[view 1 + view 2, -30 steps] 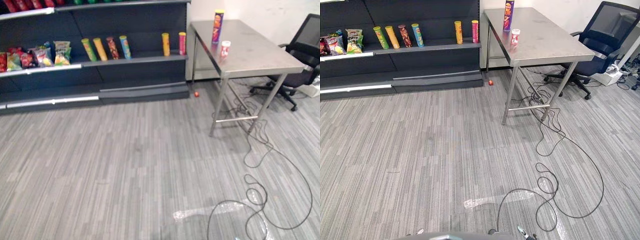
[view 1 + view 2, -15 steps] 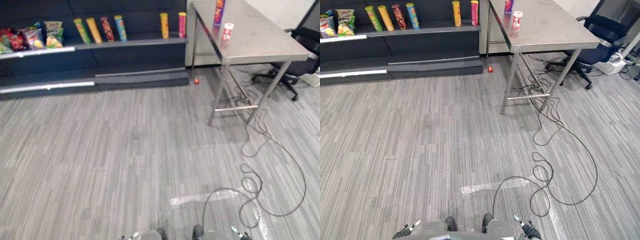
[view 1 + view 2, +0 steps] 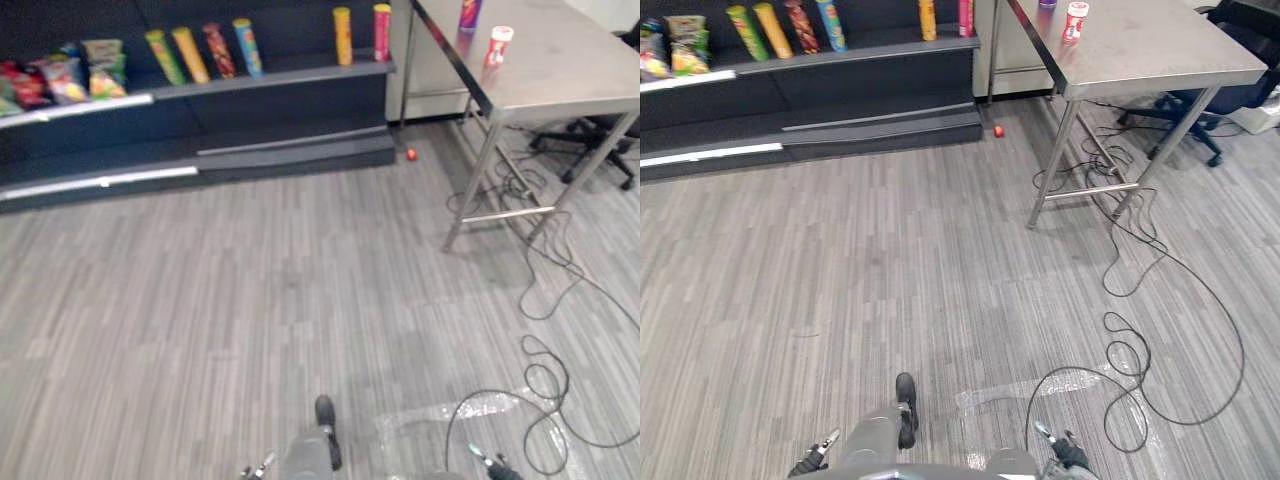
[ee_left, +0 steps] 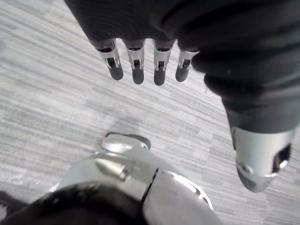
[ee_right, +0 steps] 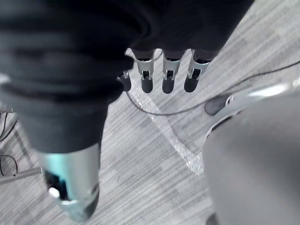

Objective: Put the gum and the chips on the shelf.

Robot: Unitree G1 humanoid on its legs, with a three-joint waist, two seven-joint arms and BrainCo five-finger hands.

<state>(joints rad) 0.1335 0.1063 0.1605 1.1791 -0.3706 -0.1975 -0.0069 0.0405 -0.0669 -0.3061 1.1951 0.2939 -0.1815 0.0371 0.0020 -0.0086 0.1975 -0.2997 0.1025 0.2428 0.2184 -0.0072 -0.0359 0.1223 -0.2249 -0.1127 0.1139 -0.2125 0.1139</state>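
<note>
**Step in hand: approach.** No item has been picked up yet.

- The gum and the chips are stood close together on the worktop at the upper right of the left eye view. The chips are partly cut off by the top edge.
- The shelf is located at the upper left and is stocked with cans and bags.
- The left hand and the right hand are hung above the floor. The fingers are extended and relaxed, and nothing is held.

**Next move, as judged:** the worktop is to be approached and one item grasped.
</note>
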